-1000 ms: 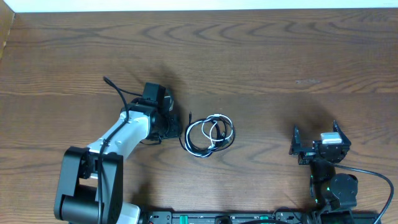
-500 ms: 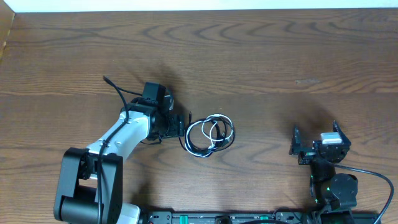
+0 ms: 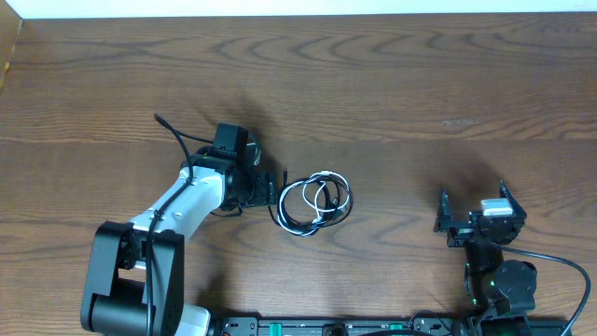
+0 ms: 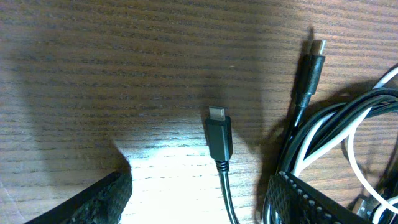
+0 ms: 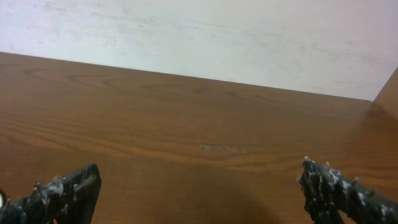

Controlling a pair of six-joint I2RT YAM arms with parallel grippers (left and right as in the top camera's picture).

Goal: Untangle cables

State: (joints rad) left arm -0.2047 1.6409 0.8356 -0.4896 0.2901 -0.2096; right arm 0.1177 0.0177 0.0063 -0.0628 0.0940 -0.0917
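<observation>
The cables lie in a small tangled coil of black and white cords at the table's middle. My left gripper is open at the coil's left edge. In the left wrist view a black cord with a small plug runs between the two open fingers, untouched. A second black plug and looped black and white cords lie by the right finger. My right gripper is open and empty at the table's right front; its view holds only bare wood and a pale wall.
The wooden table spreads round the coil. A thicker black cable of the left arm arches behind its wrist. A pale wall stands beyond the table's far edge.
My left gripper opened a little wider, at the coil's left edge, between one second ago and half a second ago. Since then nothing has moved.
</observation>
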